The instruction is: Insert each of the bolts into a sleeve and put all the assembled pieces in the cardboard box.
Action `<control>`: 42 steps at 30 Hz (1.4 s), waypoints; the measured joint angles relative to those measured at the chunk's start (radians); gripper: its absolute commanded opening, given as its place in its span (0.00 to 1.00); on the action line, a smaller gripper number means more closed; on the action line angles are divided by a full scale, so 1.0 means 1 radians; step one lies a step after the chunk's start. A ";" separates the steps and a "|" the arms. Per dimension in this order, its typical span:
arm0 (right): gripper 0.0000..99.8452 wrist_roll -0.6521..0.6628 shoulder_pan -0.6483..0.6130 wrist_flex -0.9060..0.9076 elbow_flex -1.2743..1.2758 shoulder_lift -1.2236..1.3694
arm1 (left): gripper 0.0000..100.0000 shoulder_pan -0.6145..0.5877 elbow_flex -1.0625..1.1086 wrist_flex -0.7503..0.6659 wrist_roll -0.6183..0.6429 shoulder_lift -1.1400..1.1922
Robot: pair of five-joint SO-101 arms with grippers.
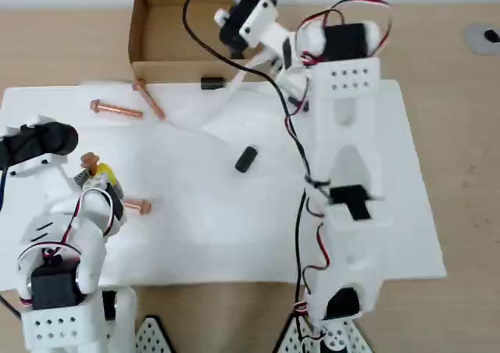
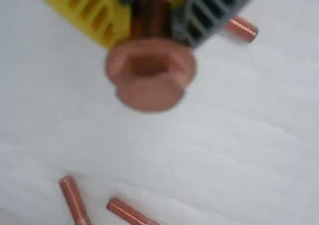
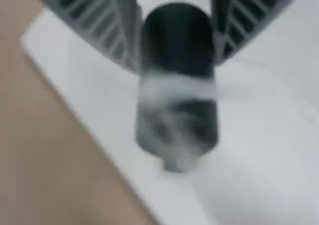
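My left gripper (image 1: 95, 175) is shut on a copper bolt (image 1: 88, 161) near the left side of the white mat (image 1: 203, 228). In the left wrist view the bolt's head (image 2: 149, 75) sticks out between the yellow finger (image 2: 84, 8) and the grey finger (image 2: 212, 11). A second bolt (image 1: 137, 206) lies just right of that gripper. Two more bolts (image 1: 116, 109) (image 1: 148, 100) lie at the mat's far left. My right gripper (image 3: 177, 41) is shut on a black sleeve (image 3: 177, 95) at the mat's far edge (image 1: 212, 83), to the right of the cardboard box (image 1: 143, 33). Another black sleeve (image 1: 246, 158) lies mid-mat.
The right arm (image 1: 351, 173) stretches along the mat's right side, trailing black and red cables (image 1: 301, 212). The left arm's base (image 1: 58, 290) stands at the near left corner. Bare wooden table (image 1: 453, 134) surrounds the mat.
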 measured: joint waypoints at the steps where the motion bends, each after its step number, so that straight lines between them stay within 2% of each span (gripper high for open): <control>1: 0.05 -0.002 0.000 0.000 0.000 -0.031 | 0.01 0.000 0.000 0.000 0.000 0.000; 6: 0.05 -0.011 0.000 0.000 0.000 -0.160 | 0.01 0.000 0.000 0.000 0.000 0.000; 13: 0.05 -0.127 -0.009 0.000 -0.035 -0.327 | 0.01 0.000 0.000 0.000 0.000 0.000; 17: 0.05 -0.272 -0.063 0.000 -0.064 -0.442 | 0.01 0.000 -0.034 -0.031 0.000 0.000; 20: 0.05 -0.442 -0.121 0.000 -0.021 -0.528 | 0.01 0.000 -0.078 -0.084 0.000 0.000; 23: 0.05 -0.609 -0.207 0.000 0.107 -0.617 | 0.01 0.000 -0.101 -0.176 0.000 0.000; 26: 0.05 -0.683 -0.308 0.000 0.288 -0.692 | 0.01 0.000 -0.106 -0.278 0.000 0.000; 29: 0.01 -0.700 -0.396 -0.005 0.476 -0.756 | 0.01 0.000 -0.106 -0.347 0.000 0.000; 34: 0.01 -0.692 -0.516 -0.135 0.769 -0.875 | 0.01 0.003 -0.106 -0.422 0.000 0.000; 38: 0.01 -0.690 -0.543 -0.296 1.040 -0.991 | 0.01 0.005 -0.140 -0.425 0.000 0.000; 42: 0.01 -0.690 -0.543 -0.537 1.353 -1.146 | 0.01 0.021 -0.170 -0.425 0.000 0.000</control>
